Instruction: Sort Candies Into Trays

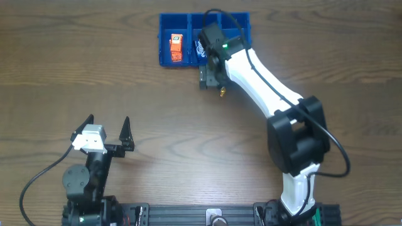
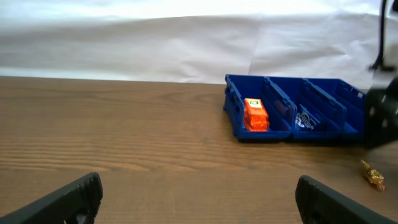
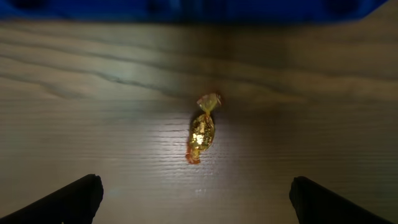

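Both my jaws gape wide: right gripper [image 3: 196,191] over the gold candy [image 3: 202,128] beside the blue tray [image 1: 162,39], left gripper [image 1: 108,127] well apart

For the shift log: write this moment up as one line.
right gripper: open, over gold candy on table | left gripper: open, empty, near base | blue tray: orange candy in end compartment

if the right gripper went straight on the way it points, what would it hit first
Most likely the gold-wrapped candy. It lies on the wooden table, about centred ahead of the open right gripper. The blue tray lies beyond the candy, seemingly off that line, though depth is hard to judge.
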`<state>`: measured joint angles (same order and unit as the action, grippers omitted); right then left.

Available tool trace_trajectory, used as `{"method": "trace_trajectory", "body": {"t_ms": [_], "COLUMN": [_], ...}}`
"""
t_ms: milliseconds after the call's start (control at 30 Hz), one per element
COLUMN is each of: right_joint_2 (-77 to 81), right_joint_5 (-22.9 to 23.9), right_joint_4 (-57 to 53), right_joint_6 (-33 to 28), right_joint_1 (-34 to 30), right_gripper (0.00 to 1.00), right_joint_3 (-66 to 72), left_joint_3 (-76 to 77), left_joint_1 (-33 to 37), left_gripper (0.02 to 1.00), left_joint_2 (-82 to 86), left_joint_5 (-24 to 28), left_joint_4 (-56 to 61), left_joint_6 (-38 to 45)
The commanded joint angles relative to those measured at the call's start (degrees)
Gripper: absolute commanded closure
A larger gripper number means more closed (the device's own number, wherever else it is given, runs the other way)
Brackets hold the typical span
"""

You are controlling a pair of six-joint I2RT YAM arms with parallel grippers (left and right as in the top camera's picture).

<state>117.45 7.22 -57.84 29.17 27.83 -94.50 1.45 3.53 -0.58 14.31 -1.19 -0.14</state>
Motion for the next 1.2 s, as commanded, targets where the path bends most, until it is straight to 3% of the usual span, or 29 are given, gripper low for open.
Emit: {"method": "trace_trajectory", "body": {"t_ms": [33, 467, 700, 933, 1033, 1200], "right_joint_2": [3.1, 6.9, 6.9, 6.9, 6.9, 6.9], "right_joint_5": [-0.2, -1.2, -4.8, -4.3, -4.4, -4.4], "right_joint_4": [0.6, 3.4, 8.0, 9.2, 9.5, 9.5], "right_joint_6": [2.6, 3.9, 3.8, 3.6, 3.6, 3.6], "right_joint_1": [-0.2, -1.2, -2.9, -3.0, -3.0, -3.0], "right_gripper": [0.001, 0.001, 0.001, 0.005, 0.084, 0.297], "right_joint_3": [0.6, 0.9, 4.5, 4.7, 4.7, 4.8], "left_joint_3": [-1.2, -1.2, -1.2, -1.2, -1.2, -1.2], "left_joint_1": [-0.2, -0.2, -0.2, -0.2, -0.2, -0.2], "left_gripper": [0.020, 0.020, 0.020, 0.020, 0.023, 0.020], "left_joint_2": [0.3, 0.3, 0.3, 0.3, 0.3, 0.3], "left_joint_5": [1.2, 1.2, 1.2, 1.2, 1.2, 1.2], "left_joint_4": [-1.8, -1.8, -1.8, -1.8, -1.8, -1.8], "left_joint_6": [0.0, 0.0, 0.0, 0.0, 0.0, 0.0]}}
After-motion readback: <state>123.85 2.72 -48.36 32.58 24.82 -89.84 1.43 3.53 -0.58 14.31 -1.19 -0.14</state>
